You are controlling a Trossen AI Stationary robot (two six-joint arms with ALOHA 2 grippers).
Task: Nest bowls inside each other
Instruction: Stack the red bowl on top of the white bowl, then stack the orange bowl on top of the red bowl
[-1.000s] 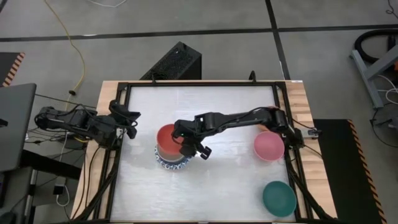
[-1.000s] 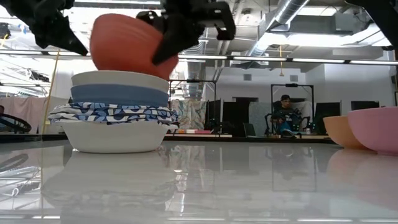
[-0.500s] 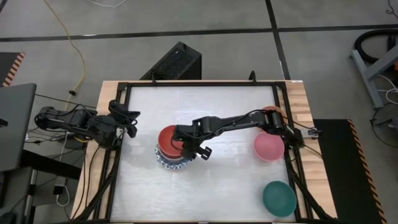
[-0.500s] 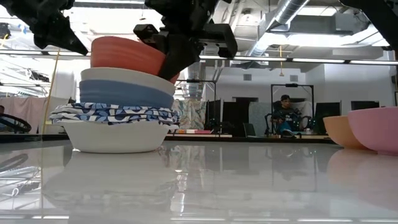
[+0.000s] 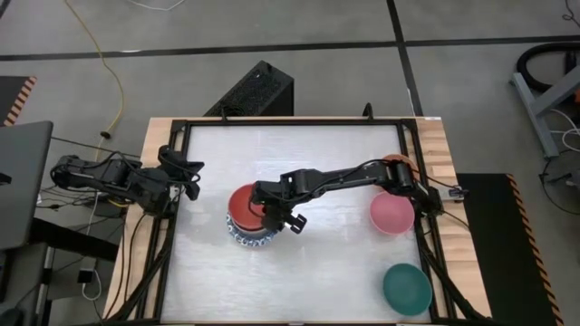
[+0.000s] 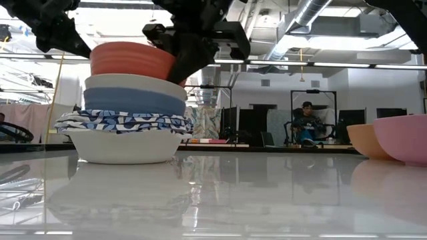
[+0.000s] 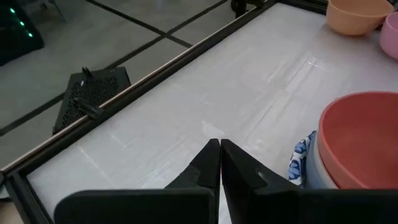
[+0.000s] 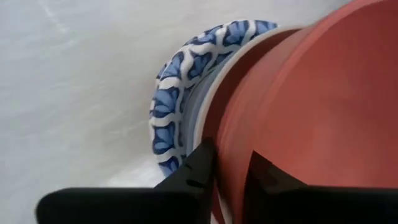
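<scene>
The plain red round bowl (image 5: 245, 203) sits on top of the stack of nested bowls (image 6: 125, 127) a little toward the desk's left edge, about midway between front and back. The right claw (image 8: 229, 168) straddles its rim with one finger on each side; whether it pinches or has slackened I cannot tell. The left claw (image 7: 220, 163) is closed and empty, resting at the desk's left edge. These bowls look rigid, light and smooth-glazed, likely breakable if dropped and liable to slip, so the thin upright rim is the place to take hold, one finger inside and one outside, lowering gently. Counting: the stack shows the red bowl, a cream one, a blue one, at least one blue-patterned rim and a white bowl at the base; bowls hidden inside cannot be counted. Loose on the desk (image 5: 299, 154) are three: one orange bowl (image 5: 396, 164) and one pink bowl (image 5: 391, 213) by the right edge, touching or nearly so, and one teal bowl (image 5: 406, 288) near the front right corner.
</scene>
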